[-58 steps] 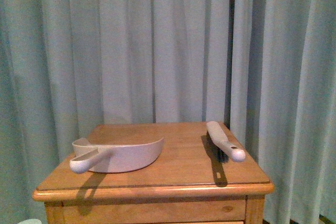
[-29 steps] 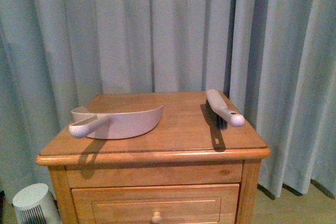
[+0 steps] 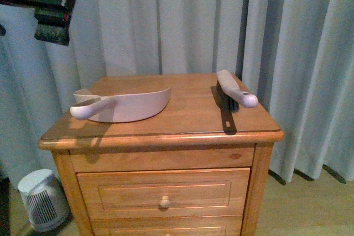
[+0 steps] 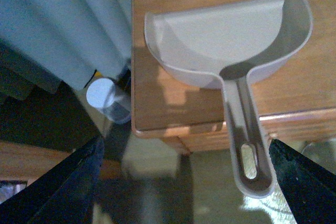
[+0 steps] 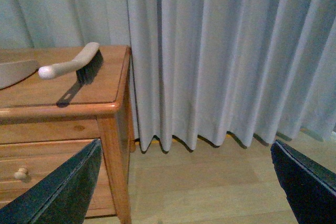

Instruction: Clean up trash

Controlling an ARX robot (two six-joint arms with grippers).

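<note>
My left pincer [image 4: 185,141]: jaws wide apart, empty, over the dustpan [image 4: 226,40].
My right pincer [image 5: 185,144]: wide apart, empty.
Tools: dustpan at 9 o'clock on cabinet [image 3: 188,111], brush [image 3: 235,88] at 3 o'clock.
Location of trash: seen in no view.
Progress: I judge nothing swept yet; everything left.

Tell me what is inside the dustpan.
From above, the dustpan shows only its bare pale floor, no paper wad. The shaded strip by its back wall is empty too.
</note>
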